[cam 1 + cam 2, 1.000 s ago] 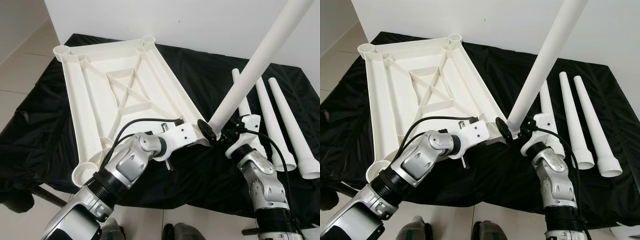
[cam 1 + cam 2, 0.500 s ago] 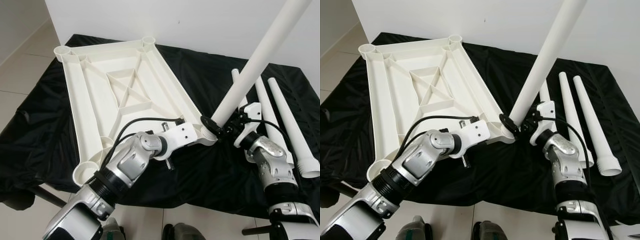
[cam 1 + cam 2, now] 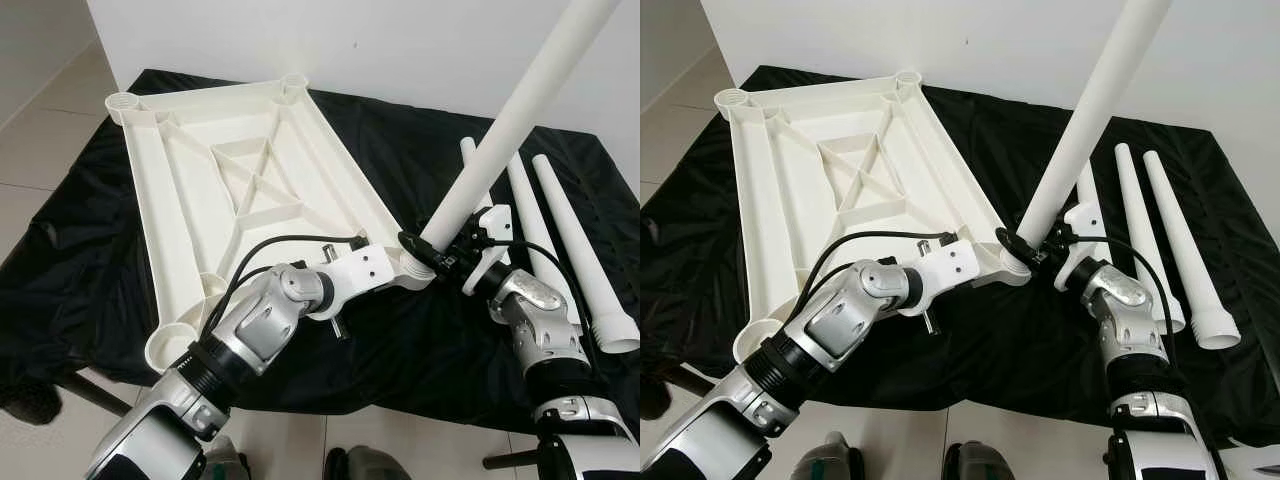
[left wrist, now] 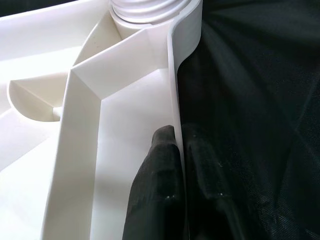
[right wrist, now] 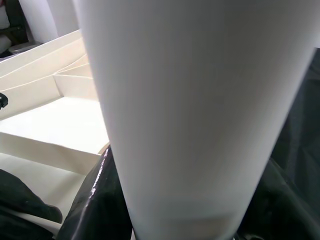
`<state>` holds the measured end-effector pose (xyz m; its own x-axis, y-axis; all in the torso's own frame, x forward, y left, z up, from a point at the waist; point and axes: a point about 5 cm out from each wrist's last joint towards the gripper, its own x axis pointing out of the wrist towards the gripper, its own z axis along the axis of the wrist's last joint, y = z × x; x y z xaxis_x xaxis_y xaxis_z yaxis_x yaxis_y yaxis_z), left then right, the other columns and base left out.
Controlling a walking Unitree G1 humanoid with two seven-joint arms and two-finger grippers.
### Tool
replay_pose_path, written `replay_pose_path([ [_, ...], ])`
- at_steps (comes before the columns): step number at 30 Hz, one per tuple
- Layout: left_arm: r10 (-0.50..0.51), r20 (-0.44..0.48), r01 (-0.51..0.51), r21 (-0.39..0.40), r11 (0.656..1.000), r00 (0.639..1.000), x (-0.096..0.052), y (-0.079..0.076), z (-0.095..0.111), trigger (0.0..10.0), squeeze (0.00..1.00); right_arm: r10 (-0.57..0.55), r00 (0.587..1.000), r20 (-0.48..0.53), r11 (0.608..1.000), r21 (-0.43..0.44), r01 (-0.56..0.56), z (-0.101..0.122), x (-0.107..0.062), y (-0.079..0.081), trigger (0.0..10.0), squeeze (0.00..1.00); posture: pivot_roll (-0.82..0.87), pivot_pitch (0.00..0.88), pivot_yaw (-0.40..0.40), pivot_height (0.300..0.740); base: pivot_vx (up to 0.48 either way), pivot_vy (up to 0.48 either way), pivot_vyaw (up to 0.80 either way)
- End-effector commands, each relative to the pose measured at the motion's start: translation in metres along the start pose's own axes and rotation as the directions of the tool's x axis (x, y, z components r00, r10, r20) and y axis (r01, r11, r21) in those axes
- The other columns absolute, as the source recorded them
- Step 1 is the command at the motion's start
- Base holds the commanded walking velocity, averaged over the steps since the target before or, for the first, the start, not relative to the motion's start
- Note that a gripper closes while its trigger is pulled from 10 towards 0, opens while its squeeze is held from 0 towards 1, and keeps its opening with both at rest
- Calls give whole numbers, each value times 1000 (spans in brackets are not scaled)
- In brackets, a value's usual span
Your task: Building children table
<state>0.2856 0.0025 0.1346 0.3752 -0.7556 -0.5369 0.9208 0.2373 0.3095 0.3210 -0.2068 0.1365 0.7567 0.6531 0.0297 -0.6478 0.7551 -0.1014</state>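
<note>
Tabletop rim pinched; leg gripped.

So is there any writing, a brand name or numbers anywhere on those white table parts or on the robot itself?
None can be read. The upturned white tabletop, the leg held by the right gripper, and the three spare legs on the black cloth are plain. The left gripper pinching the tabletop's rim and both silver arms show no legible marking.
</note>
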Motion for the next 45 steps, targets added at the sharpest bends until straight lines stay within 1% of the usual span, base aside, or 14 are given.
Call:
replay_pose_path([
  [1,14,6,-14,36,999,1000,0,-1,4,10000,0,-53,998,-29,998,34,54,-7,-10,-9,0,0,-35,29,-54,740,0,0,0],
  [9,12,6,-13,38,999,1000,0,-1,4,10000,0,-72,997,-17,996,46,73,-8,-12,-9,0,0,-37,29,-54,740,0,0,0],
  [10,12,6,-12,38,999,1000,0,0,4,10000,0,-86,996,-12,995,55,86,-8,-11,-7,10000,0,-38,28,-55,740,0,0,0],
  [16,10,5,-10,37,999,1000,0,-2,3,10000,0,-167,985,46,982,102,162,-4,1,17,10000,0,-35,31,-56,740,0,0,0],
  [18,10,5,-10,37,999,1000,0,-2,3,10000,0,-167,985,46,982,102,162,-4,1,17,10000,0,-35,31,-56,740,0,0,0],
  [21,8,3,-9,37,999,1000,0,-2,3,10000,0,-272,961,44,957,113,265,-7,5,24,10000,0,-32,32,-58,740,0,0,0],
  [27,6,4,-6,38,999,1000,0,-3,3,10000,0,-347,936,57,931,140,337,-5,14,36,10000,0,-30,24,-62,740,0,0,0],
  [30,4,6,-4,41,999,1000,1,-4,3,10000,0,-462,886,46,875,188,446,-1,23,45,10000,0,-29,16,-66,740,0,0,0],
  [32,4,6,-4,41,999,1000,1,-4,3,10000,0,-462,886,46,875,188,446,-1,23,45,10000,0,-29,16,-66,740,0,0,0],
  [36,5,6,-5,41,999,1000,1,-5,4,10000,0,-627,779,-12,762,196,617,-1,32,59,10000,0,-28,16,-68,740,0,0,0],
  [38,5,6,-5,41,999,1000,1,-5,4,10000,0,-654,756,-27,742,170,648,-2,33,59,10000,0,-20,12,-77,740,0,0,0],
  [40,5,6,-5,41,999,1000,1,-5,4,10000,0,-654,756,-27,742,170,648,-2,33,59,10000,0,-20,12,-77,740,0,0,0],
  [43,4,7,-4,39,999,1000,1,-6,3,10000,0,-744,665,-66,650,159,743,-5,32,53,10000,0,-16,9,-78,740,0,0,0],
  [45,4,7,-4,39,999,1000,2,-7,3,10000,0,-753,654,-71,638,163,753,-5,32,53,10000,0,-16,9,-78,740,0,0,0],
])
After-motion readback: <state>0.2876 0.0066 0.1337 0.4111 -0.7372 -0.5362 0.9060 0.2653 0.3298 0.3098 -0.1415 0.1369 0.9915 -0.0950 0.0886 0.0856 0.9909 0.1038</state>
